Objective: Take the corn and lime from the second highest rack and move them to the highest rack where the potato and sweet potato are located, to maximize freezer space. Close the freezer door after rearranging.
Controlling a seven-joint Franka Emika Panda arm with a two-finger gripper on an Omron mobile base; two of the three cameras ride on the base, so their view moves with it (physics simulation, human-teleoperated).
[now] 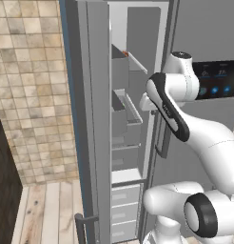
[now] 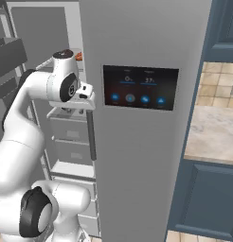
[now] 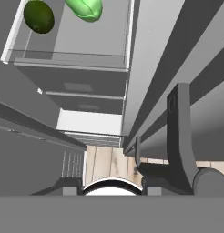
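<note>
The freezer [image 2: 142, 156] is shown as a tall, flat-faced grey cabinet; a glossy black dispenser panel [image 2: 140, 87] with blue lights is set in its closed right-hand door. The freezer door [image 1: 88, 124], a smooth grey slab with a dark blue edge, is swung open at the left, and tan tiled wall [image 1: 31, 90] and pale plank floor [image 1: 47, 209] are seen beside it. The white, rounded arm [image 1: 185, 124] is bent in front of the open compartment and partly blocks the lower drawers. The second highest rack [image 1: 126, 116] is seen as a deep, box-like grey bin with a thin front rail; in the hand view two items lie in it [image 3: 82, 43], a dark green round lime [image 3: 38, 16] and, near it, a brighter green husked corn [image 3: 85, 8]. The highest rack [image 1: 133, 59] is a similar deep bin, in which an orange sweet potato [image 1: 124, 53] is just glimpsed. The gripper [image 3: 112, 187] is shown above the plank floor; how far its fingers are spread cannot be told, and nothing is seen between them.
</note>
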